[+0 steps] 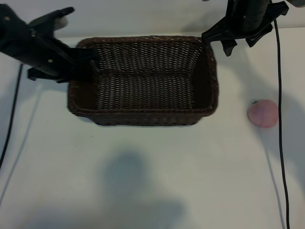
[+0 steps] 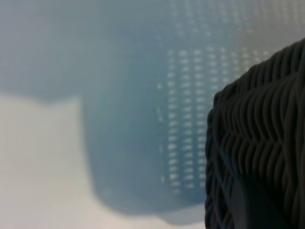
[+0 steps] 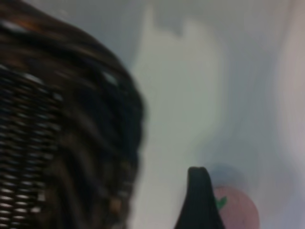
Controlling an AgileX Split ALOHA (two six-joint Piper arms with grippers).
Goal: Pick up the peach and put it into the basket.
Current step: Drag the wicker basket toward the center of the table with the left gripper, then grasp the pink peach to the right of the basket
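The peach (image 1: 262,113) is seen lying on the desk (image 1: 143,181) beside the basket (image 1: 143,117), apart from it and nearer the right gripper (image 1: 242,42), whose jaws are spread, while the left gripper (image 1: 83,59), jaws nearly pressed together, is placed at the basket's opposite end.

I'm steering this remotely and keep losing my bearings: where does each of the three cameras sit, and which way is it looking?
Exterior view: high above the table, looking steeply down at the basket and peach; the left tool is at the basket's left end, the right tool near its far right corner.
Left wrist view: close beside the basket's outer wall; a dark finger shows at the bottom right.
Right wrist view: looks down past one dark finger at the peach and basket corner.
Shared: all three show the basket; exterior and right wrist share the peach.
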